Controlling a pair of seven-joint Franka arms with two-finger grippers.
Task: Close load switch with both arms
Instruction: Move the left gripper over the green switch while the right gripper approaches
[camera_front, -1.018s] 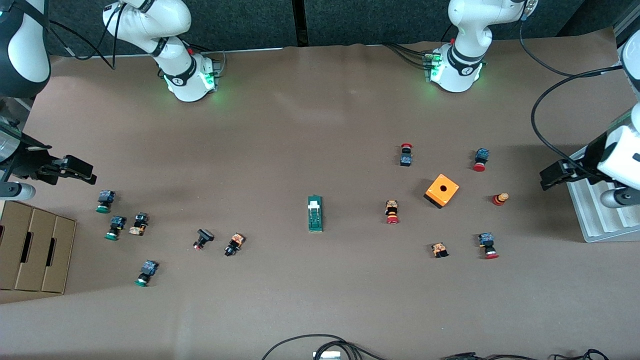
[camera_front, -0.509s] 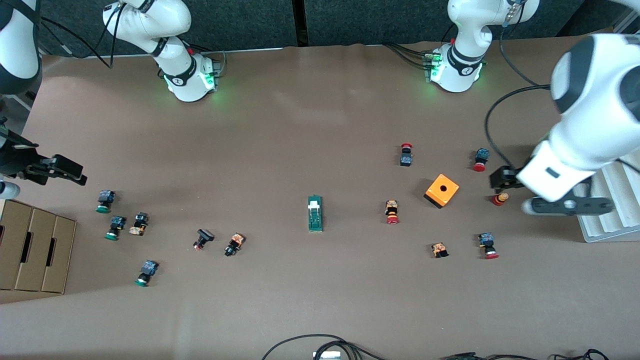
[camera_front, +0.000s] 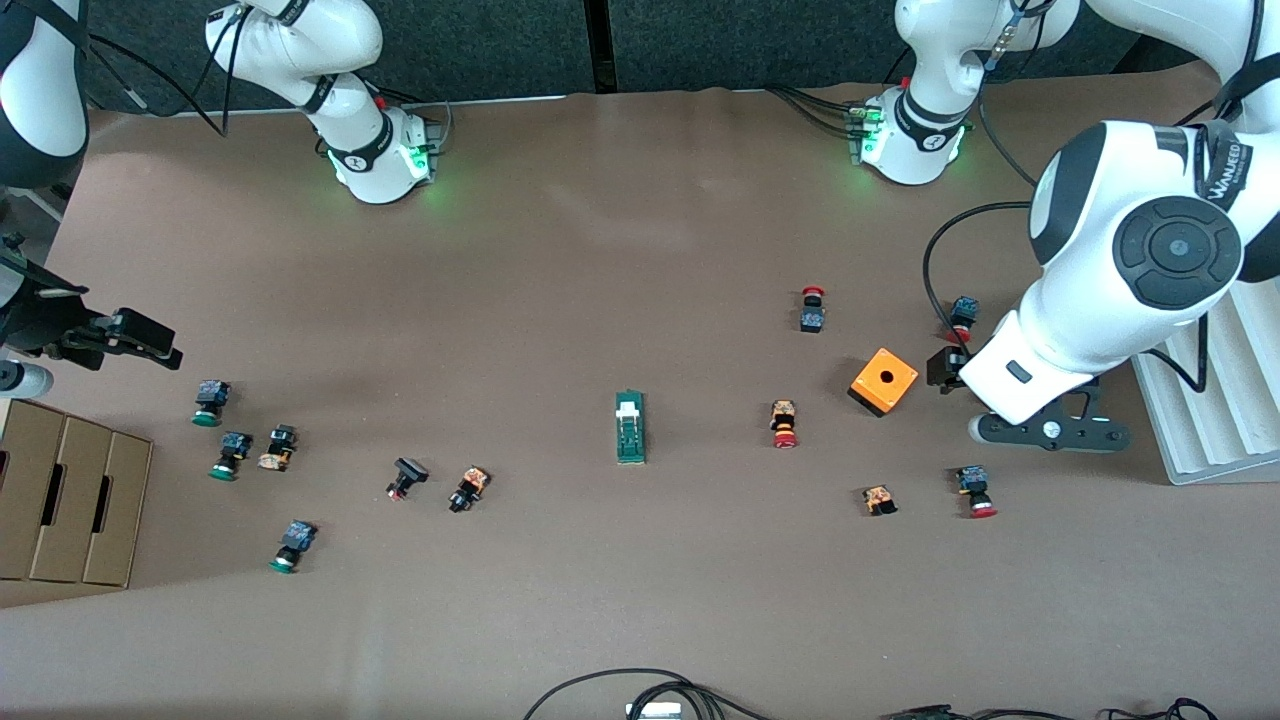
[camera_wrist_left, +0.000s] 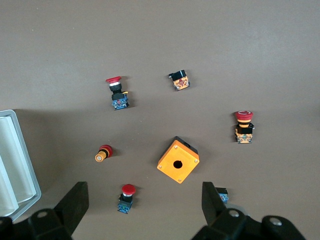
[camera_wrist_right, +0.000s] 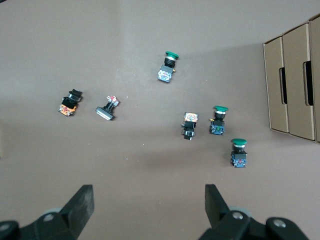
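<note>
A robotics lab, set up for manipulation trials. Two white Franka arms (camera_front: 350, 110) (camera_front: 925, 110) are bolted to one long table (camera_front: 560, 270) covered in plain brown paper, their bases lit green and trailing bundled cables. Industrial parts lie scattered across the paper: red-capped and green-capped push buttons (camera_front: 785, 424) (camera_front: 208, 403), an orange button enclosure (camera_front: 883, 381) and a dark-green load switch (camera_front: 630, 428). Flat cardboard boxes (camera_front: 70, 495) and what looks like a white ribbed tray (camera_front: 1215, 400) sit at the table's ends. Dark panels back the bench.
</note>
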